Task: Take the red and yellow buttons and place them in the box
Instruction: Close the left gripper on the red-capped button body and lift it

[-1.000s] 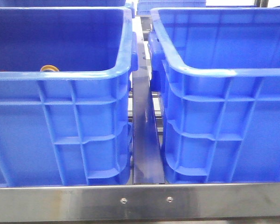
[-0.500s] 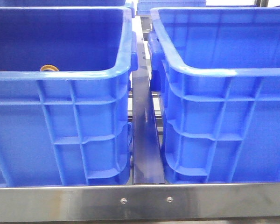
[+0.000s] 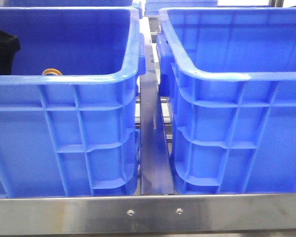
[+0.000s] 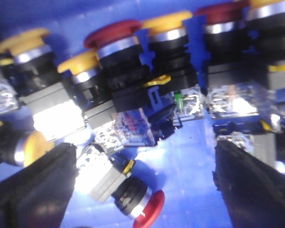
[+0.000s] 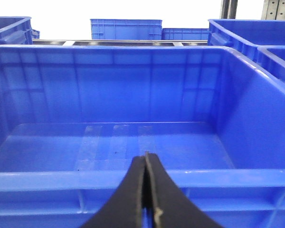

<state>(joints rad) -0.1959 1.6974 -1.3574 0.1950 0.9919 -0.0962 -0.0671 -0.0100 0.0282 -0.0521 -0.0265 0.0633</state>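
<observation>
Red button [image 4: 115, 34] sits betw. spread-open left gripper [image 4: 145, 190] fingers; descend centred. Right gripper [image 5: 146, 199] clenched, empty.

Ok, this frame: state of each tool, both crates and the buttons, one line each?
Left tool: open, down inside the left crate, holding nothing.
Right tool: shut, empty, in front of the right crate.
Left crate: holds a pile of buttons.
Right crate: nothing on its floor.
Red button: lying on its side between the fingers.
Yellow button: in the pile, ungrasped.
</observation>
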